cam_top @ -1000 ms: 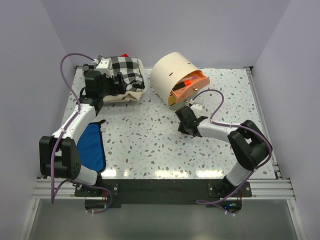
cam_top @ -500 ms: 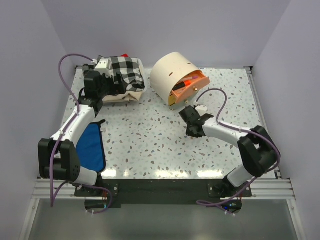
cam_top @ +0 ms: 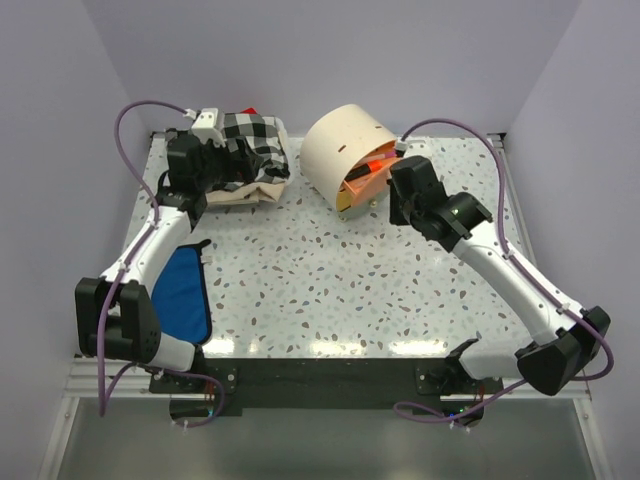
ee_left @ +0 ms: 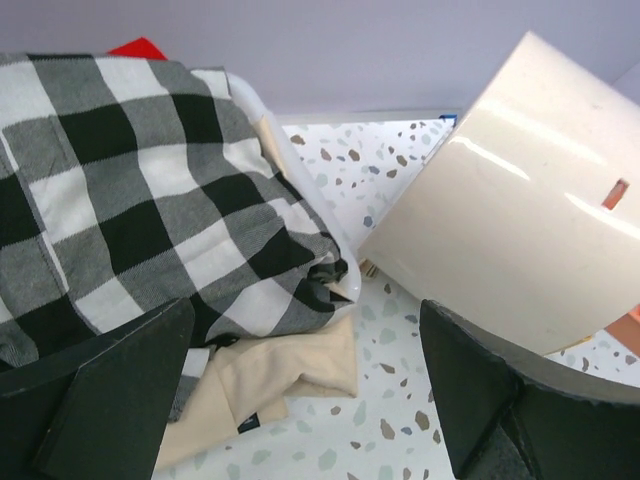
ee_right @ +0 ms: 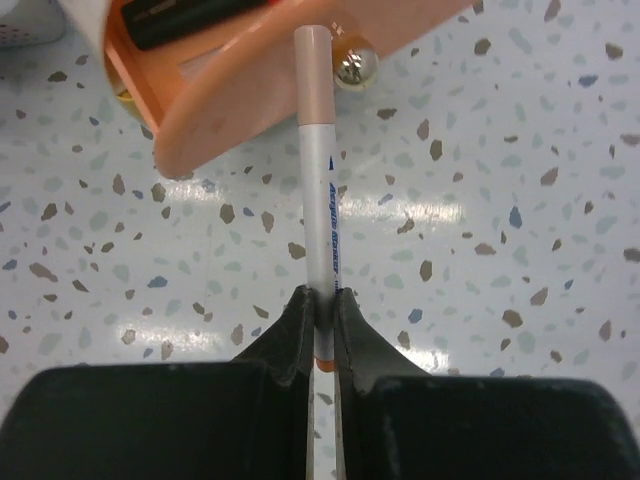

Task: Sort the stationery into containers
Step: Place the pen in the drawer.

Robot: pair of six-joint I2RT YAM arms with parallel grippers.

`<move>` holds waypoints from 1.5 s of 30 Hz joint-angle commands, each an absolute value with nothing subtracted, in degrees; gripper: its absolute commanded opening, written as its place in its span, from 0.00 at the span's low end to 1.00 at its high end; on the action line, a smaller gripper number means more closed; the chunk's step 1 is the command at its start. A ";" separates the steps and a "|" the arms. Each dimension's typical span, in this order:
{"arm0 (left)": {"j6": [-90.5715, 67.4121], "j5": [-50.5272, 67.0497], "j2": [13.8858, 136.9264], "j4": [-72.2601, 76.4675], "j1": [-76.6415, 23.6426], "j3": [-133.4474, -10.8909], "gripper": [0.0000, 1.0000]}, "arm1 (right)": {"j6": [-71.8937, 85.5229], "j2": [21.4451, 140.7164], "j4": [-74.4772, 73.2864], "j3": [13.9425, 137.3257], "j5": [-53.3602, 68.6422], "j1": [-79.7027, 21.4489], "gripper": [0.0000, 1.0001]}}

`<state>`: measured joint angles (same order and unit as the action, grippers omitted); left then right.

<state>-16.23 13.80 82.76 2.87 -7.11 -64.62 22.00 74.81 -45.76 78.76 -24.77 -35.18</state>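
My right gripper point(ee_right: 320, 305) is shut on a thin white pen with a pink cap point(ee_right: 318, 190). The pen points forward, and its cap reaches the front rim of the open orange drawer point(ee_right: 240, 90), beside the drawer's gold knob point(ee_right: 356, 66). A black pen point(ee_right: 195, 14) lies inside that drawer. In the top view the right gripper point(cam_top: 399, 190) hovers at the drawer point(cam_top: 372, 175) of the cream drum cabinet point(cam_top: 340, 145). My left gripper point(ee_left: 300, 400) is open and empty, high over the table beside the checked cloth point(ee_left: 130, 200). It also shows in the top view point(cam_top: 226, 172).
The black-and-white checked cloth pile point(cam_top: 250, 140) lies on a beige cloth point(ee_left: 290, 370) at the back left, with something red point(ee_left: 135, 47) behind it. A blue cloth point(cam_top: 185, 290) lies by the left arm. The cabinet's cream wall point(ee_left: 510, 220) stands to the right of the left gripper.
My right arm has risen off the table and swung back and right to the open drawer, carrying the pen. The left arm has barely moved.
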 commanded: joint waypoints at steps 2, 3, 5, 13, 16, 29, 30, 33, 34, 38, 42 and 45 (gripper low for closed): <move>-18.02 15.56 82.18 7.99 -7.65 -68.29 1.00 | -5.11 75.50 -35.44 85.07 -16.09 -35.16 0.00; -17.93 15.38 81.92 8.26 -7.65 -68.12 1.00 | -9.01 75.06 -32.11 85.34 -13.56 -35.07 0.00; -17.75 15.21 80.95 8.96 -7.65 -66.98 1.00 | -20.88 74.80 -30.33 87.00 -11.87 -35.33 0.00; -17.84 15.12 77.52 10.80 -7.65 -62.23 1.00 | -69.60 74.44 -29.62 87.72 -5.46 -34.46 0.00; -18.02 14.77 76.47 11.25 -7.65 -60.82 1.00 | -82.65 75.49 -28.22 87.80 2.59 -29.21 0.00; -17.75 13.80 74.44 12.92 -7.56 -57.83 1.00 | -109.76 88.68 -43.58 103.88 16.52 -16.35 0.00; -17.67 13.71 74.27 13.01 -7.56 -57.48 1.00 | -111.43 88.86 -46.55 104.32 17.74 -15.83 0.00; -17.75 13.45 73.92 13.10 -7.38 -56.95 1.00 | -115.40 88.86 -47.73 102.93 18.72 -14.33 0.00; -17.75 13.45 73.92 13.10 -7.38 -56.95 1.00 | -116.01 88.77 -46.94 102.22 18.20 -14.24 0.00; -18.10 13.53 73.92 13.01 -6.86 -56.69 1.00 | -119.17 88.42 -44.30 98.62 17.14 -14.33 0.00; -18.28 13.54 73.92 13.01 -6.42 -56.51 1.00 | -123.13 88.59 -43.95 95.81 16.52 -14.15 0.00; -18.54 13.54 74.09 13.10 -6.07 -56.43 1.00 | -124.89 88.33 -39.49 92.22 16.52 -13.98 0.00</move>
